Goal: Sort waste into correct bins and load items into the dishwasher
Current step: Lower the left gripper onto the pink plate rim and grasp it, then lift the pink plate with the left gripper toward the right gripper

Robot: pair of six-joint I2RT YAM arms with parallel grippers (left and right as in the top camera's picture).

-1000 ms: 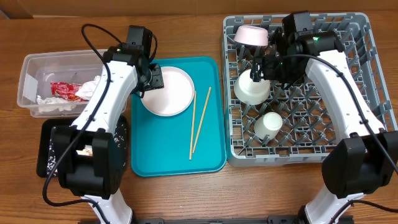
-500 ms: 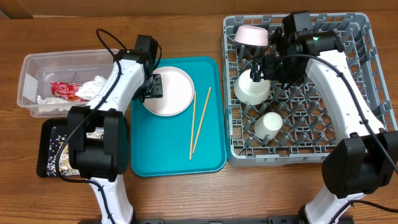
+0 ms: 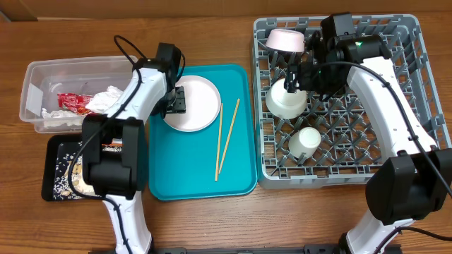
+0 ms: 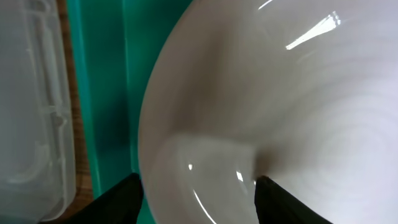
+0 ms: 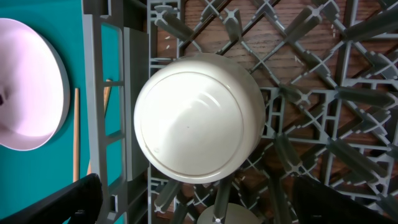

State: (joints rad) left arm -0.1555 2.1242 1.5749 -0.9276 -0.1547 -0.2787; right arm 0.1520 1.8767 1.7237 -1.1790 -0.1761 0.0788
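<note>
White round plate [image 3: 196, 106] lies face up in the far left part of the teal tray [image 3: 201, 180] in the overhead view; being round, it has no long axis. The left gripper [image 3: 175, 99] sits at its left rim. Just right of it lie the chopsticks [image 3: 226, 140], long axes running from the tray's near side to its far side (tilted a little rightward at the far ends), with the near tips almost meeting. To the left, the clear tub [image 3: 70, 65] holds the red wrapper [image 3: 70, 103] and tissue [image 3: 106, 99], and the black tray [image 3: 51, 169] carries rice scraps [image 3: 70, 169]. In the grey rack [image 3: 417, 85] one bowl [image 3: 286, 102] stands upside down under the right gripper [image 3: 295, 79], a second bowl [image 3: 284, 40] is tipped on its side at the far left corner, and a small cup [image 3: 306, 140] stands mouth down.

From the left wrist, the plate [image 4: 280, 93] fills most of the view, its rim curving over the teal tray [image 4: 102, 93], with the tub [image 4: 31, 93] at the left. The left gripper [image 4: 199, 190] has its jaws apart: one of the fingertips [image 4: 118, 202] is just outside the rim and the other is over the plate's face; contact cannot be told.

From the right wrist, the upturned bowl [image 5: 196, 121] rests base up among the rack's pegs [image 5: 99, 93]. The right gripper [image 5: 202, 208] is spread wide, holding nothing. The plate [image 5: 25, 87] and chopsticks [image 5: 76, 137] show beyond the rack wall.
</note>
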